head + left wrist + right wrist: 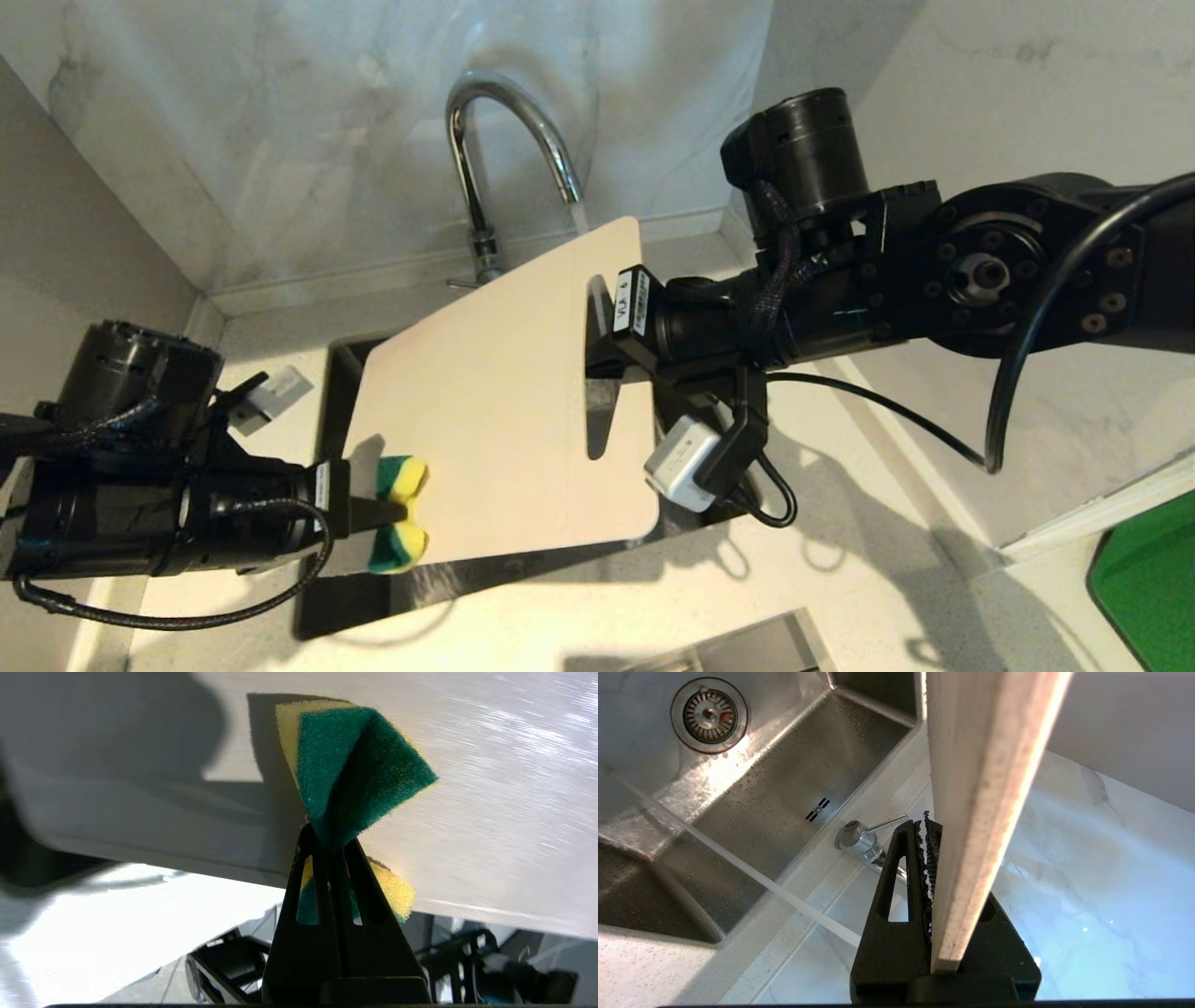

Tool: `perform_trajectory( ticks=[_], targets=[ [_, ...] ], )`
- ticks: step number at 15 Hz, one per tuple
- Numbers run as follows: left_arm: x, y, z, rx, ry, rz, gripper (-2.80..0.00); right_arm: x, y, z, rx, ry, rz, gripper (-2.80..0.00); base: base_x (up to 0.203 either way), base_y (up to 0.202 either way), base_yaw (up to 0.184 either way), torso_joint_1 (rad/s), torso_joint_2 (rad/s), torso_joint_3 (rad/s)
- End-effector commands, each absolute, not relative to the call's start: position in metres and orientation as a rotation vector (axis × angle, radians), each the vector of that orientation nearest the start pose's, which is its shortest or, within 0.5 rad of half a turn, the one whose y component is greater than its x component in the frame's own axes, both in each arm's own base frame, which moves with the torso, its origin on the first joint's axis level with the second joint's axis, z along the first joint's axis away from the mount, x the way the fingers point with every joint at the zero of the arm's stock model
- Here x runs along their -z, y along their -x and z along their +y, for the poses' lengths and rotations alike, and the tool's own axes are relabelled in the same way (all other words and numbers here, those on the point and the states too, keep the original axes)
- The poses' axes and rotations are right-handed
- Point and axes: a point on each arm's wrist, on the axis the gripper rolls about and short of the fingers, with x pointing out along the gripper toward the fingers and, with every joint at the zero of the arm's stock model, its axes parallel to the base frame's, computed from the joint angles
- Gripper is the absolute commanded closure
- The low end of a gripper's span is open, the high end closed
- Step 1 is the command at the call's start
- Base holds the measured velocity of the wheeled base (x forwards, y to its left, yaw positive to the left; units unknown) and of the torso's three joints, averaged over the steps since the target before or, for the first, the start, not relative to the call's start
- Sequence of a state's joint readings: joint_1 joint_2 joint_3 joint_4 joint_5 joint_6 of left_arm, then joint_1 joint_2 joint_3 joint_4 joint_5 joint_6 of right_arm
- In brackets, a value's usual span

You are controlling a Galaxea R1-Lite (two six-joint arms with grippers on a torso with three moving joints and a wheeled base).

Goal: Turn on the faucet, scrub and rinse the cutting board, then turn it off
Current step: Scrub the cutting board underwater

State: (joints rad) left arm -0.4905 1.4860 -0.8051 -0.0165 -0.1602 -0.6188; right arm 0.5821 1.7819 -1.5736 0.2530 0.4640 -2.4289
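Observation:
The cream-white cutting board [504, 401] hangs tilted over the sink, its far corner under the chrome faucet [476, 140]. Water runs from the spout [578, 220]. My right gripper [607, 350] is shut on the board's right edge beside the handle slot; in the right wrist view the board's edge [985, 788] stands between the jaws of that gripper [943, 830], with the faucet's lever [887, 823] beyond. My left gripper [387, 513] is shut on a folded green and yellow sponge [403, 478] at the board's near left corner. The sponge [355, 765] lies against the board's face [490, 812], pinched in the left gripper [329, 835].
The steel sink [784, 788] lies below the board, with a drain strainer [710, 714] and the water stream [738, 868] crossing it. Marble walls close the corner behind the faucet. A green item [1144, 588] lies on the counter at the near right.

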Motion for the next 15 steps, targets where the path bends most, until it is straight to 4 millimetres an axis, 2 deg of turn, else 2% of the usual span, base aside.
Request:
perform_trajectory(
  ticks=[1,6,8,10,12,15],
  targets=[
    [-0.164,-0.217,-0.094,0.324,0.500,0.862,0.00,-0.287,-0.277,0.195,-1.023,2.136,-1.024,0.00,0.000,0.000,0.000,0.000,0.00,0.000],
    [-0.146,-0.232,-0.038,0.266,0.621,0.883,0.00,-0.287,-0.276,0.194,-1.022,2.134,-1.023,0.00,0.000,0.000,0.000,0.000,0.00,0.000],
    [-0.129,-0.226,-0.030,0.261,0.608,0.917,0.00,-0.287,-0.276,0.194,-1.021,2.134,-1.024,0.00,0.000,0.000,0.000,0.000,0.00,0.000],
    [-0.121,-0.226,-0.023,0.250,0.619,0.890,0.00,-0.287,-0.276,0.194,-1.023,2.133,-1.023,0.00,0.000,0.000,0.000,0.000,0.00,0.000],
    [-0.122,-0.228,-0.013,0.220,0.634,0.866,0.00,-0.289,-0.274,0.193,-1.015,2.134,-1.026,0.00,0.000,0.000,0.000,0.000,0.00,0.000],
    [-0.138,-0.231,-0.007,0.218,0.635,0.793,0.00,-0.288,-0.272,0.191,-1.022,2.133,-1.023,0.00,0.000,0.000,0.000,0.000,0.00,0.000]
  ],
)
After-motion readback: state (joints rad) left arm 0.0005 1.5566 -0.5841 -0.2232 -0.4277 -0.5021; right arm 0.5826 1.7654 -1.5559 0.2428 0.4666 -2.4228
